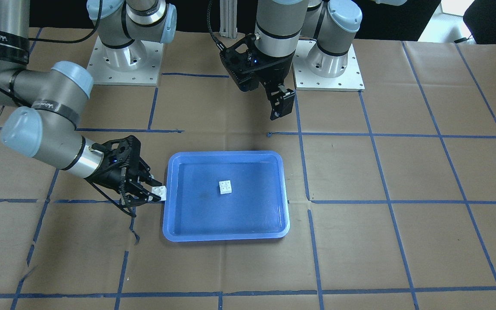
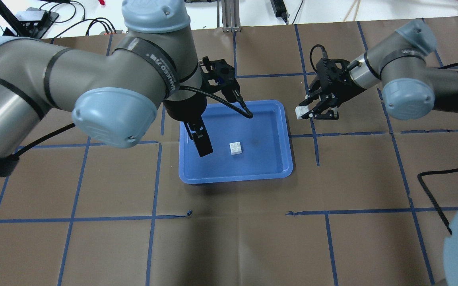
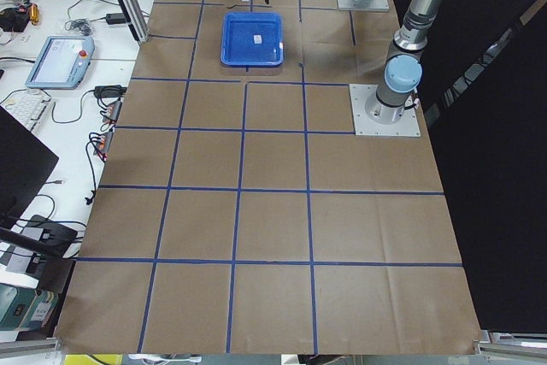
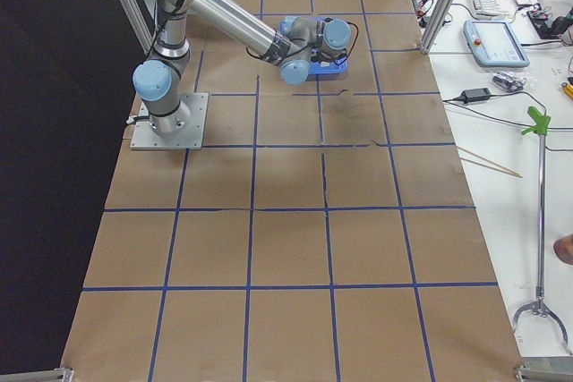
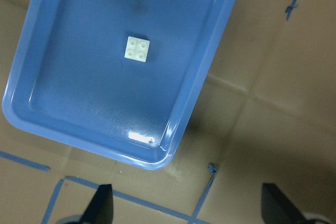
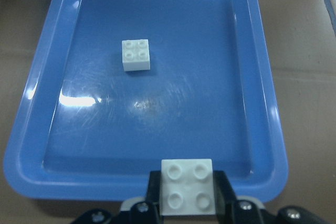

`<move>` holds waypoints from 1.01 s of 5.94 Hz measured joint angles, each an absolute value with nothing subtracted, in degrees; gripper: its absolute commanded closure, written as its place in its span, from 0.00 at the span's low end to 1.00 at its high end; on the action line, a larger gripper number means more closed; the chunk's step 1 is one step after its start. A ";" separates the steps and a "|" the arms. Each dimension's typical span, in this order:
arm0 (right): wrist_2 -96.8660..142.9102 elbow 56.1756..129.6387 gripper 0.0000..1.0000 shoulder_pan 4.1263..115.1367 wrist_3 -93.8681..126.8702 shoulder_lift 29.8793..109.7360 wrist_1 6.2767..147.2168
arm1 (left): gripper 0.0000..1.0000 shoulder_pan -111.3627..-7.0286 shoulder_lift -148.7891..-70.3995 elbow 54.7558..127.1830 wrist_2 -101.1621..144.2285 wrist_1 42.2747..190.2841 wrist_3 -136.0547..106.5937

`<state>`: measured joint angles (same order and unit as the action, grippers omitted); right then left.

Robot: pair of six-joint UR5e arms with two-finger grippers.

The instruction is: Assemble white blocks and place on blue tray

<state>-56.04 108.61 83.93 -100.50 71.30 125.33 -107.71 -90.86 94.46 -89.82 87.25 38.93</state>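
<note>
One white block (image 1: 225,187) lies studs up near the middle of the blue tray (image 1: 226,236); it also shows in the overhead view (image 2: 235,148) and both wrist views (image 5: 137,49) (image 6: 135,54). My right gripper (image 1: 155,192) is shut on the second white block (image 1: 159,192), studs up, just outside the tray's short rim (image 6: 147,195); that block also shows in the overhead view (image 2: 300,112) and the right wrist view (image 6: 186,186). My left gripper (image 2: 201,141) hangs open and empty above the tray's other side (image 2: 235,178), its fingertips (image 5: 100,203) wide apart.
Brown paper with a blue tape grid covers the table (image 1: 403,172). The two arm bases (image 1: 125,64) (image 1: 330,64) stand behind the tray. A black cable (image 2: 431,186) loops above the paper at the overhead view's right.
</note>
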 measured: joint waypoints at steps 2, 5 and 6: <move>-55.89 114.75 0.75 89.34 -86.60 70.89 141.07 | 0.01 -105.17 -86.25 94.52 -92.89 89.61 23.52; -54.86 119.54 0.75 92.68 -80.97 68.84 151.09 | 0.01 -103.95 -83.94 94.41 -93.19 88.74 -1.26; -54.79 119.73 0.75 93.32 -80.01 67.76 152.62 | 0.01 -103.84 -83.78 94.42 -93.23 88.34 -5.33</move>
